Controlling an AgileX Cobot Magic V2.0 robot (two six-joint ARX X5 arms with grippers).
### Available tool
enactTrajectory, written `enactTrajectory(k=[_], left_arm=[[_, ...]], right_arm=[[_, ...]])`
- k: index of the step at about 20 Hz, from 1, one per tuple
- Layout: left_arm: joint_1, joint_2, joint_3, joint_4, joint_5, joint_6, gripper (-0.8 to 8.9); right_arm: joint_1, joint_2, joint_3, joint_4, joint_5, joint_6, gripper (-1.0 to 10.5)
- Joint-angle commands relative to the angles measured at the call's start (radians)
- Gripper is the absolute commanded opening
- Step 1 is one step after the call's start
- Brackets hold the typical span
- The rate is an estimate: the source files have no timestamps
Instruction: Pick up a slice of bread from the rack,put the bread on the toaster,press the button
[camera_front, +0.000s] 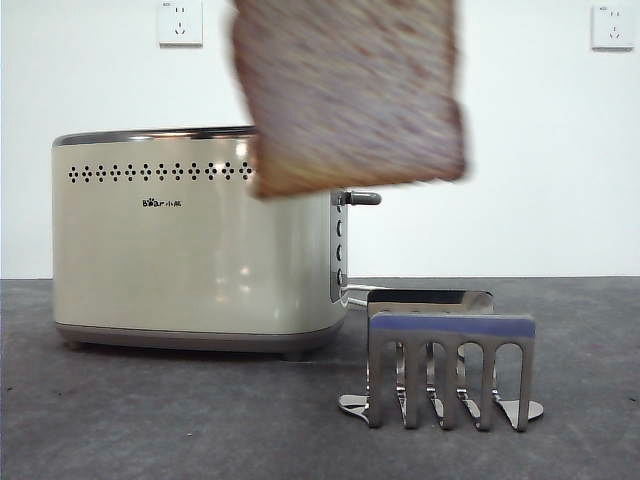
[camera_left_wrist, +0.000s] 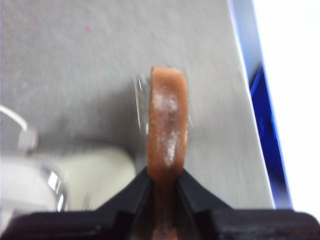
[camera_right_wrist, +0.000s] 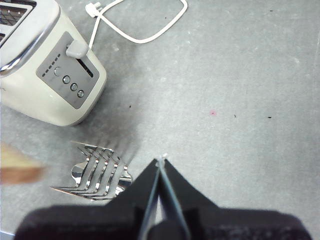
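The slice of bread (camera_front: 350, 95) hangs tilted and blurred in the air at the top of the front view, above the toaster's right end. My left gripper (camera_left_wrist: 167, 182) is shut on it, pinching its brown crust (camera_left_wrist: 167, 125) edge-on. The cream toaster (camera_front: 190, 240) stands on the left, its silver lever button (camera_front: 362, 198) sticking out of the grey side panel. The empty steel rack (camera_front: 450, 370) stands in front at the right, and shows in the right wrist view (camera_right_wrist: 95, 172). My right gripper (camera_right_wrist: 161, 167) is shut and empty, held above the table beside the rack.
The toaster's white cord and plug (camera_right_wrist: 135, 30) lie on the grey table behind the toaster. Two wall sockets (camera_front: 180, 22) sit high on the white wall. The table's edge with a blue object beyond it (camera_left_wrist: 265, 115) shows in the left wrist view.
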Motion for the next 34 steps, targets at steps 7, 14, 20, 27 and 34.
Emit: enactTrajectory(k=[7,14,20,27,34], left_arm=[[-0.002,-0.046,0.340,-0.117,-0.219,0.177,-0.10],[0.150,-0.048,0.378,-0.118,-0.248,0.315,-0.10],[0.286,-0.048,0.374,-0.118,-0.147,0.356,-0.10],[0.391,-0.023,0.250,-0.117,-0.098,0.397,-0.09],[0.475,0.068,0.250,-0.117,0.011,0.398,-0.09]], right_arm=[[0.000,-0.002,0.003,0.001,-0.002,-0.004,0.0],[0.000,-0.002,0.003,-0.024,-0.002,-0.005,0.0],[0.000,-0.002,0.003,-0.020,-0.002,-0.008,0.0],[0.000,-0.002,0.003,-0.020,-0.002,-0.036,0.0],[0.000,-0.002,0.003,-0.019,-0.002,-0.036,0.0]])
